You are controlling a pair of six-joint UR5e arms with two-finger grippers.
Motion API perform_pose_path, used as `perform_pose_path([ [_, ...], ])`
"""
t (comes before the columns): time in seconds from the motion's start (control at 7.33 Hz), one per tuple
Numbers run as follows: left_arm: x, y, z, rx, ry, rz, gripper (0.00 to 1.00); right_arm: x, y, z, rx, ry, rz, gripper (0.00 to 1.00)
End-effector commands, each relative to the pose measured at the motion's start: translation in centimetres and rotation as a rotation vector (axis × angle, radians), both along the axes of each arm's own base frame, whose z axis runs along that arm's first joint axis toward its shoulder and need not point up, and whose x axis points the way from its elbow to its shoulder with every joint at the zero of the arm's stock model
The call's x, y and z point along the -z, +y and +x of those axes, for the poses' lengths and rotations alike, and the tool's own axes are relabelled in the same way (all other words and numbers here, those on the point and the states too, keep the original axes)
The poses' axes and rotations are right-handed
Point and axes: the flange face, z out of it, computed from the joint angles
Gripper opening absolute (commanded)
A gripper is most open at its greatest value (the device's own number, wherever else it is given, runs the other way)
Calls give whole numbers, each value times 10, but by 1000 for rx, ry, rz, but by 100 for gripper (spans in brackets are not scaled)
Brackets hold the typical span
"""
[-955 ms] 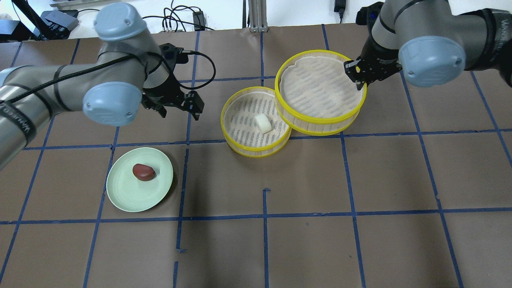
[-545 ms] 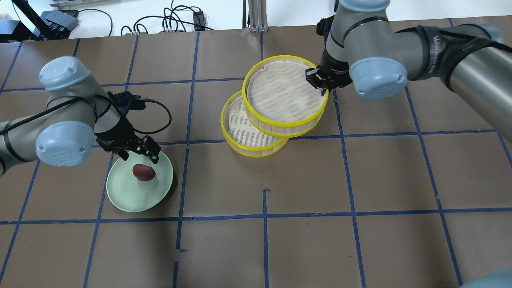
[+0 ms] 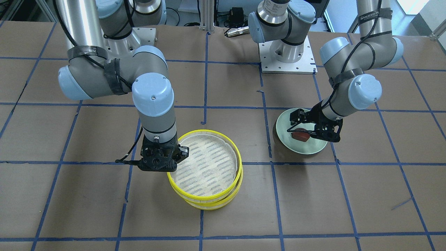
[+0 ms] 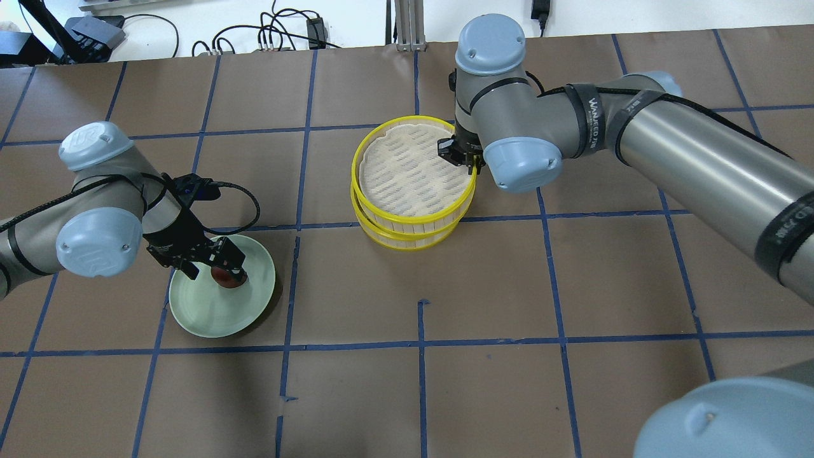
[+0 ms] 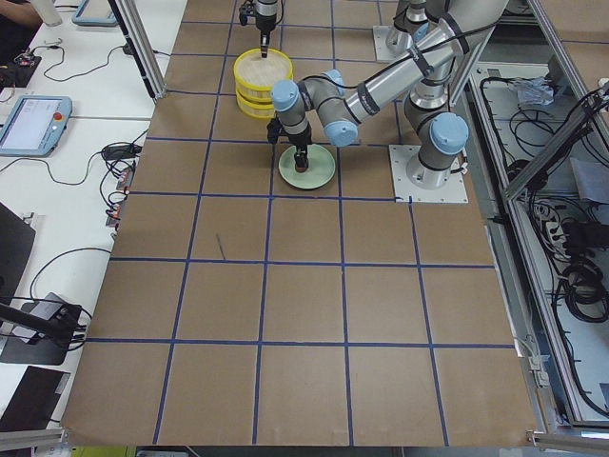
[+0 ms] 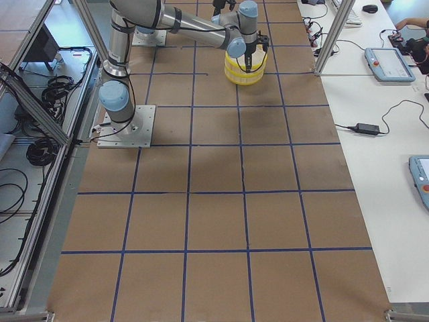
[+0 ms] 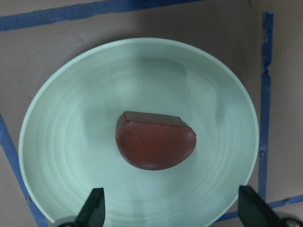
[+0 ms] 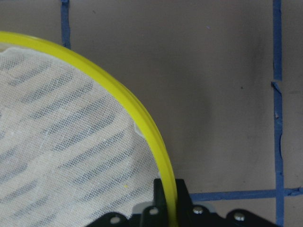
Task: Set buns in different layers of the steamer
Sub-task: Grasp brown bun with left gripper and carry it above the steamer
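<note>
left claw (image 4: 215, 270) is held apart above brown bun (image 7: 155, 142) on plate (image 7: 57, 118) toward tabletop's left edge | bun's long side is laid finger to finger | right claw (image 4: 463, 162) is clamped on top layer (image 4: 410, 175)

Bright, even light from above covers the brown worktop (image 4: 572, 286), casting only soft, faint shadows beside the green plate (image 4: 197, 315) and steamer trays (image 4: 407, 240), with a mild sheen on the plate in the slightly soft left wrist view and a blurred arm joint (image 4: 731, 420) in the overhead view's corner.
</note>
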Motion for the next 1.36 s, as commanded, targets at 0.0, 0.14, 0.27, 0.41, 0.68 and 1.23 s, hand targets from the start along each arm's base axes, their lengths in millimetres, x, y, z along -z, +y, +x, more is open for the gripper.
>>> perform_pose_path([
  [0.0,14,-10,3,1,-4,-22,85,3,1,5,8,2,1,12],
  [0.14,16,-14,5,3,-14,-40,57,1,0,5,17,-2,-6,12],
  [0.27,20,-14,3,1,-16,-33,33,2,1,5,33,-8,4,12],
  [0.41,15,-15,-4,6,-26,-42,21,0,2,7,32,-7,3,13],
  [0.68,-41,-31,-37,-12,-72,-160,19,3,6,16,17,0,4,13],
  [1.23,-236,-53,-161,-136,22,-379,16,6,6,15,3,3,10,35],
])
